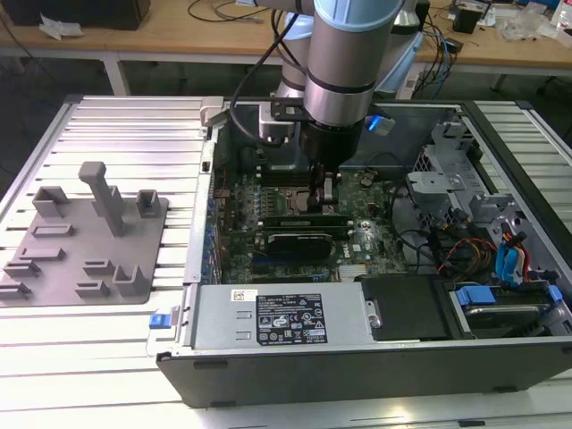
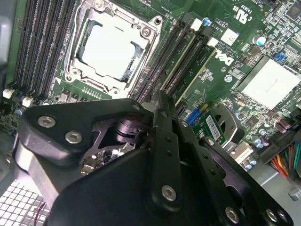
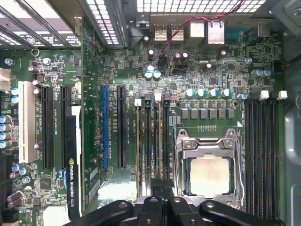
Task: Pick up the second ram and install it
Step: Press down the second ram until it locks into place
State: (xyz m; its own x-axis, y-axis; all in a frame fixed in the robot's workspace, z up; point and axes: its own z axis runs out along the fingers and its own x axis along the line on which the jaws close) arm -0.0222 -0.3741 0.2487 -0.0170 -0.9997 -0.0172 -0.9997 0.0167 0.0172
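Note:
My gripper reaches down into the open computer case, right over the memory slots beside the CPU socket. In the second wrist view its fingers are closed together. Their tips sit at the near end of a long green ram stick standing in a slot. A second green stick stands in a slot close beside it. I cannot tell whether the fingers clamp the stick or only rest on its top edge. In the first wrist view the gripper hovers over the slots left of the socket.
A grey tray with pegs and blocks lies at the exterior view's left on the slatted table. Inside the case are a black graphics card, the power supply, a drive cage and loose cables.

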